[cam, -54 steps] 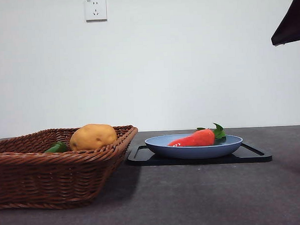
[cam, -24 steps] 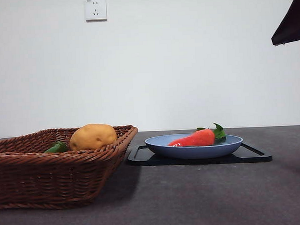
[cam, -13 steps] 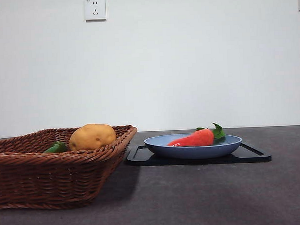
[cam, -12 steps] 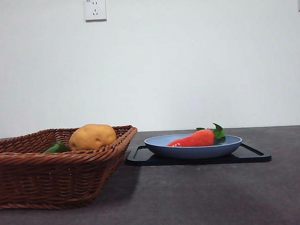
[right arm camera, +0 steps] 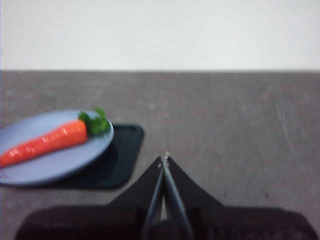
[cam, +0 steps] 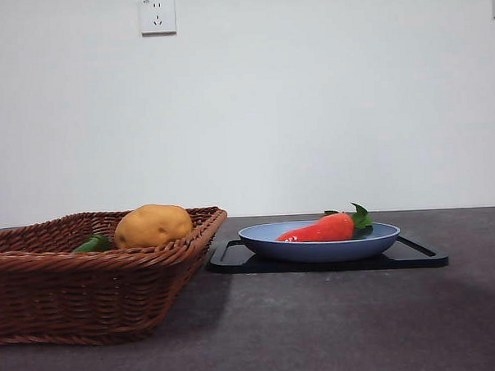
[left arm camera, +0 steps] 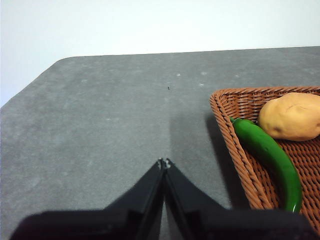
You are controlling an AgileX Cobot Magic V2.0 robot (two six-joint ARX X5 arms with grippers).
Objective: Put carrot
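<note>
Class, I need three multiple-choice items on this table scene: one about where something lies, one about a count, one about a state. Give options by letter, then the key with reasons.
1. Where does the carrot lie?
A. in the wicker basket
B. on the blue plate
C. on the bare table

2. How many vegetables are in the wicker basket?
A. one
B. two
C. three

3. What state is the right hand in?
A. shut on the carrot
B. open above the plate
C. shut, holding nothing

Key:
1 B: the carrot rests on the blue plate, which sits on the black tray.
2 B: only the potato and green pepper lie there.
3 C: its jaws meet, beside the plate and apart from it.
</note>
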